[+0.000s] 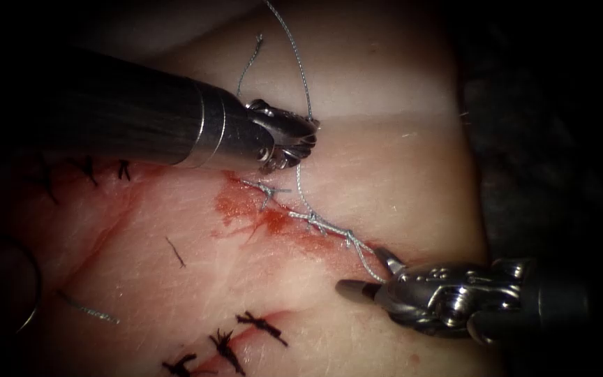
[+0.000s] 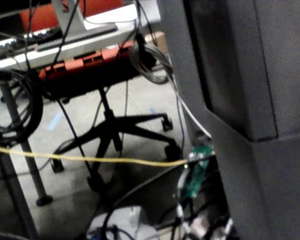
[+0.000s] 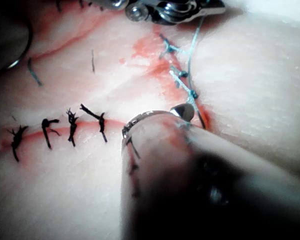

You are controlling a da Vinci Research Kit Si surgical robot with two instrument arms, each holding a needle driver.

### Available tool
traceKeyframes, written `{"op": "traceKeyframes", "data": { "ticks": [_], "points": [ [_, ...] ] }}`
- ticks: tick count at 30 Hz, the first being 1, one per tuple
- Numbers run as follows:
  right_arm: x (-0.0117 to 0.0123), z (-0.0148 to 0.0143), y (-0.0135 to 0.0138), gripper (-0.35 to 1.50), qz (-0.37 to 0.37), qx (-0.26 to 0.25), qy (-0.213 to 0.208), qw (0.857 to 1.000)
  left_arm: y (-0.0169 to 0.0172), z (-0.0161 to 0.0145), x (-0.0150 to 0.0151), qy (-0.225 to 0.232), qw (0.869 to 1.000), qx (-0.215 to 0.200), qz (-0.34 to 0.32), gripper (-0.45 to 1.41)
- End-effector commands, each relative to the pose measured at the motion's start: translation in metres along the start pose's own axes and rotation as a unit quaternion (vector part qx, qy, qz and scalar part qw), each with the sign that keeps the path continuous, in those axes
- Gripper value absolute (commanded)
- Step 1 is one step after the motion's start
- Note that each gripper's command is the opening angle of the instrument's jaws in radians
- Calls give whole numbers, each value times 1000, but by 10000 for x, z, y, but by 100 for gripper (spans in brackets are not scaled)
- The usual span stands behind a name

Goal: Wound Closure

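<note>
The cut (image 1: pixel 294 220) runs diagonally across the tissue (image 1: pixel 399 181), with red fluid (image 1: pixel 259 216) along it and several grey knots (image 1: pixel 315 222) of thread on it. My left tool (image 1: pixel 300 139) hovers above the cut's upper end, shut on the thread (image 1: pixel 305 77), which rises out of view. My right tool (image 1: pixel 363 271) sits at the cut's lower right end, open, with the thread's lower stretch (image 1: pixel 368 262) running into the fork of its jaws. A thin curved metal arc (image 1: pixel 35 293), seemingly the needle, lies far left on the tissue, held by neither tool.
Older black stitches (image 1: pixel 259 324) close a second cut near the bottom, and more black stitches (image 1: pixel 88 171) lie at upper left. Loose cut ends of thread (image 1: pixel 88 307) lie on the tissue at lower left. The same black stitches (image 3: pixel 70 127) show in the right wrist view.
</note>
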Motion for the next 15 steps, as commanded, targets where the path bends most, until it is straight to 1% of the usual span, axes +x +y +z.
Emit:
{"op": "traceKeyframes", "data": {
  "ticks": [1, 6, 7, 9, 10, 11, 15],
  "points": [
    [-3, 11, -4, 46, -2, 1, 0, 1000, 4, 6, 0, 0, 1000, 0, -1, -45],
    [-7, 20, -2, 42, -5, 2, 0, 1000, 4, 6, 0, 0, 1000, 0, -1, -45],
    [-7, 22, 0, 26, -5, 8, -5, 1000, 5, 6, 0, -1, 1000, 0, -1, -45],
    [-8, 22, 1, -21, -15, 22, -14, 1000, 5, 6, 0, -1, 1000, 0, -1, -45],
    [-8, 21, 3, -35, -30, 31, -20, 999, 5, 6, 0, -1, 1000, 0, -1, -45],
    [-7, 15, 6, -35, -89, 45, -25, 995, 5, 6, 0, -1, 1000, 0, -1, -45],
    [-3, 8, 8, -35, -87, 49, -27, 995, 4, 7, 1, 0, 1000, 0, 0, -45]
  ]
}}
